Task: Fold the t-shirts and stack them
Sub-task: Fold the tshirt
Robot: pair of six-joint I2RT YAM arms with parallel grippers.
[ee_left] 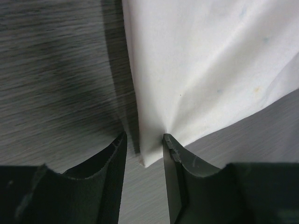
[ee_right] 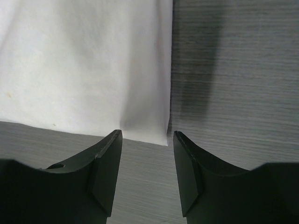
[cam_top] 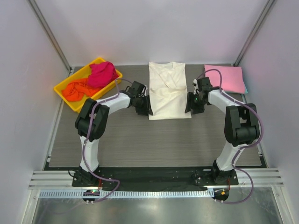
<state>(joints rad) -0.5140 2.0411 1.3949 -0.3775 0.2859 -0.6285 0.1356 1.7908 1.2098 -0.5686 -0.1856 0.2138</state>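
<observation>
A cream-white t-shirt (cam_top: pixel 169 91) lies flat on the table, folded into a long strip. My left gripper (cam_top: pixel 145 106) is at its near left corner and my right gripper (cam_top: pixel 190 103) is at its near right corner. In the left wrist view the gripper (ee_left: pixel 145 135) is open with the shirt's corner (ee_left: pixel 154 149) between the fingers. The right finger (ee_left: pixel 170 149) touches the cloth, which puckers there. In the right wrist view the open gripper (ee_right: pixel 147 133) has the shirt's corner (ee_right: pixel 156 135) just ahead of its tips, and nothing is gripped.
A folded pink t-shirt (cam_top: pixel 225 78) lies at the back right, with a teal edge (cam_top: pixel 246 88) showing under it. A yellow tray (cam_top: pixel 63 88) at the back left holds a magenta shirt (cam_top: pixel 102 73) and an orange shirt (cam_top: pixel 77 89). White walls enclose the table.
</observation>
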